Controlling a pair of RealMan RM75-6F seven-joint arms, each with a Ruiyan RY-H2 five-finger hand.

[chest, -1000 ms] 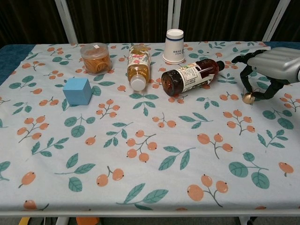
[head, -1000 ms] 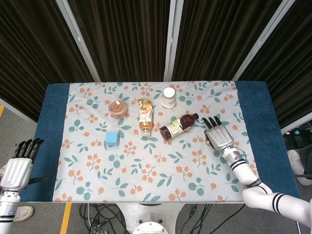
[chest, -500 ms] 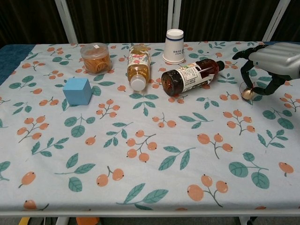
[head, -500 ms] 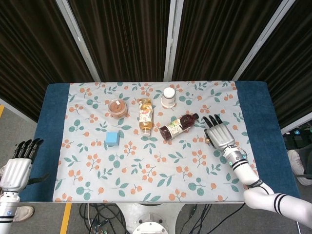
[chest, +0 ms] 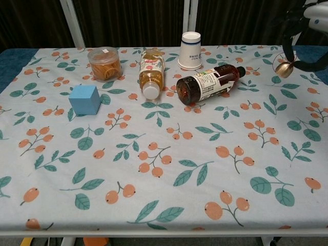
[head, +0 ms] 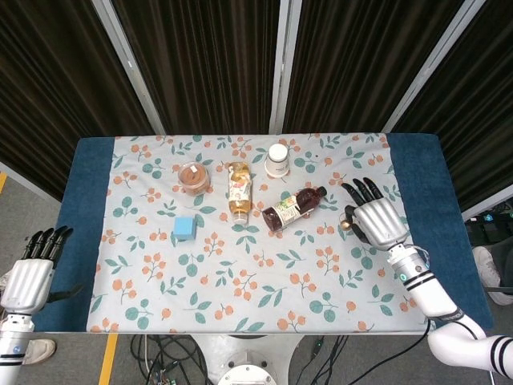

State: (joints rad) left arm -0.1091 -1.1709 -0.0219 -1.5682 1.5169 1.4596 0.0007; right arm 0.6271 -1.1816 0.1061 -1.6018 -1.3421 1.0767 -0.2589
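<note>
Item one, nearest me: my left hand (head: pixel 28 273), off the table's (head: pixel 84 241) near-left corner, fingers straight and apart, holding nothing, well away from everything on the cloth.

Item two: my right hand (head: pixel 375 218), raised over the right part of the floral cloth (head: pixel 240 281), fingers partly closed, holding a small brass-coloured bell. In the chest view only its dark fingers and the brass-coloured bell show at the upper right edge.

Item three: dark bottle (chest: pixel 209 83), lying on its side, to the left of my right hand and slightly farther out. Its long axis runs diagonally, cap toward the hand, base toward table centre. The right hand is much the nearer.

Item four: blue cube (chest: pixel 84 99), left of centre.

Item five: amber bottle (chest: pixel 151 72), lying down, cap toward me.

Item six, back row: lidded snack jar (chest: pixel 104 63) and upturned paper cup (chest: pixel 190 50).
</note>
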